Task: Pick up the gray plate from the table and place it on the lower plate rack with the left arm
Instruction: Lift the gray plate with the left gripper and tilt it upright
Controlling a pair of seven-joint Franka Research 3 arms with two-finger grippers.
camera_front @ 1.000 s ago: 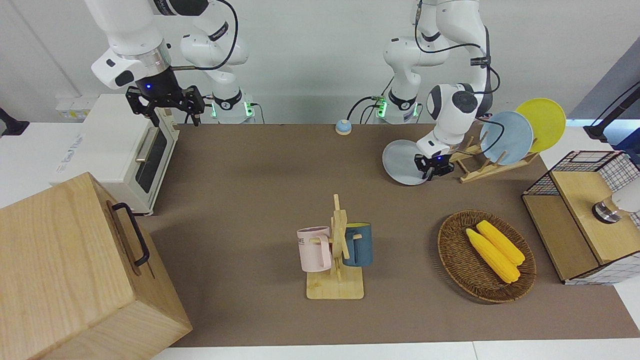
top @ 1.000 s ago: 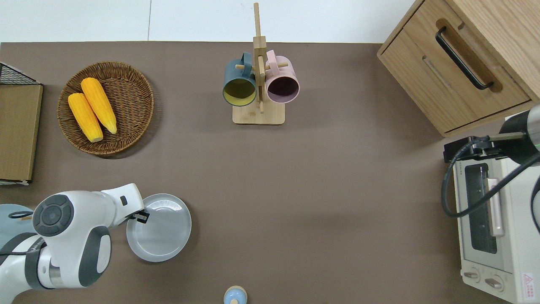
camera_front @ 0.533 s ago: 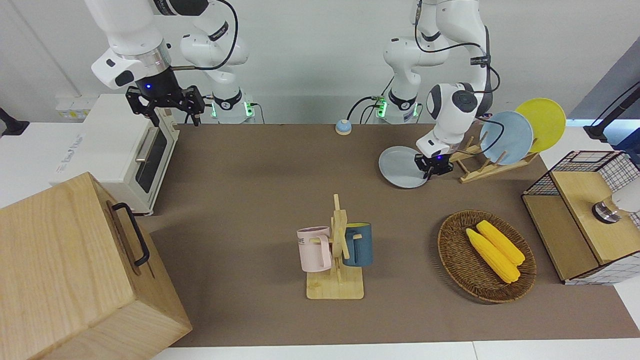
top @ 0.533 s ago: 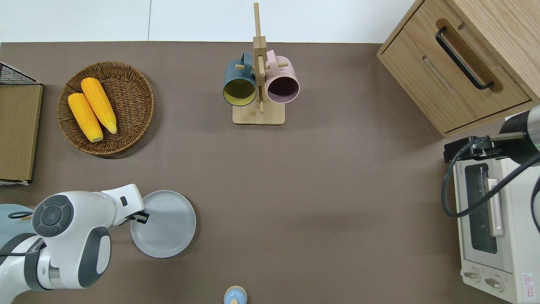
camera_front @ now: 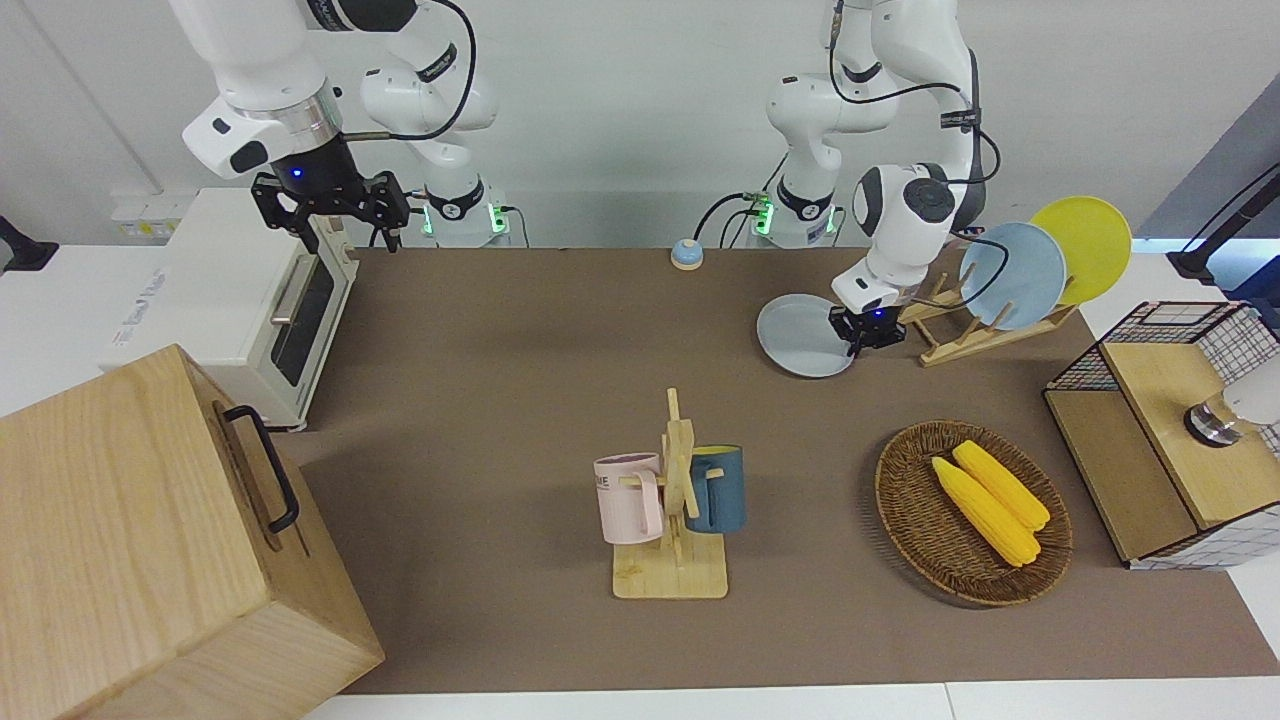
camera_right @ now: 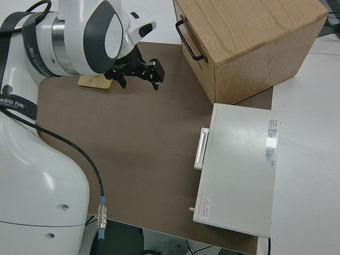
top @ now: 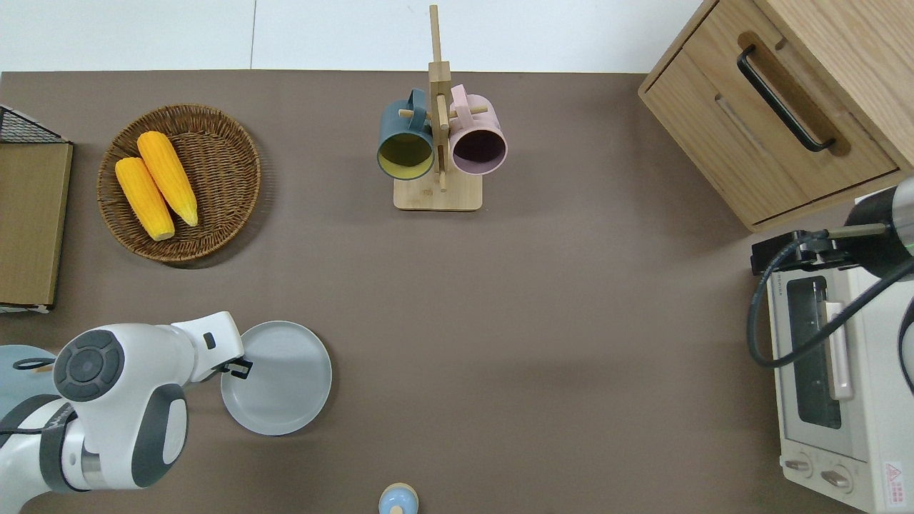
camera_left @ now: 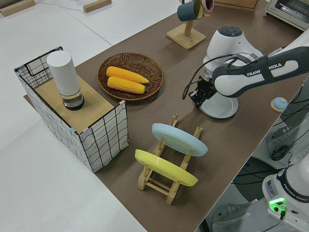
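The left pincer (camera_front: 867, 334) sits at the rim of the gray plate (camera_front: 803, 335), on the edge that faces the lower plate rack (camera_front: 975, 335), and it appears clenched on that rim, though the fingers themselves are mostly hidden under the wrist in the overhead view. The gray plate (top: 277, 378) lies about level, low over or resting on the brown tabletop (top: 543, 321); whether it has cleared the surface cannot be told. The rack stands just beside the pincer toward the left arm's end of the tabletop, and already carries a light-blue plate (camera_left: 179, 138) and a yellow plate (camera_left: 165, 167) leaning in its slots, with free pegs on the side closest to the pincer. By this reading the grasp is made, while the lift, the carry across to the rack, tipping the plate on edge and seating it between the pegs are all left to do. The right arm is parked, its pincer (camera_right: 139, 71) spread open.
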